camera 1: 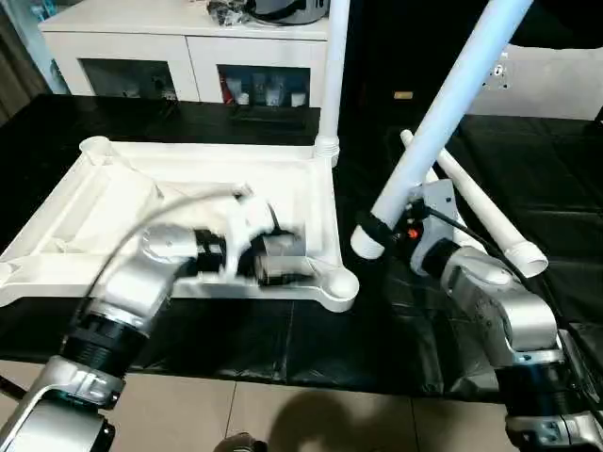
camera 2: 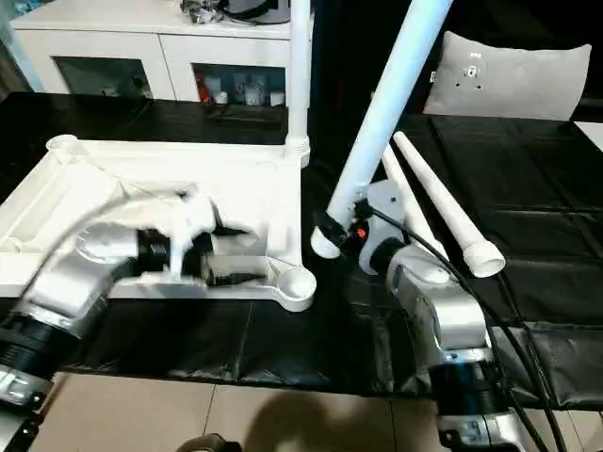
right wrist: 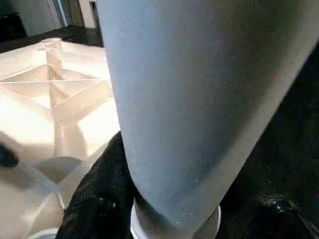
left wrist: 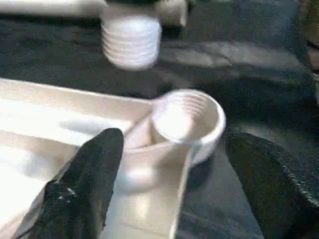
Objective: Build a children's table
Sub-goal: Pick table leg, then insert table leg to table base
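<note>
Tabletop [camera 1: 113,202] lies ribs-up on the black mat [camera 1: 528,160]. One leg [camera 1: 332,75] already stands straight up in its far corner socket. Right gripper [camera 1: 388,229] is clamped on another leg [camera 1: 452,104], tilted, long axis running up and away, threaded end down beside the near socket [left wrist: 192,122]. Left gripper [camera 1: 275,256] sits over the tabletop with its fingers [left wrist: 84,184] spread wide, holding nothing.

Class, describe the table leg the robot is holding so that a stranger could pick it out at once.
Find the upturned white tabletop on the black surface. Off its near right corner socket, the right tool grips a white leg. It alone slants up in the air; two lie flat, one stands in a socket.
</note>
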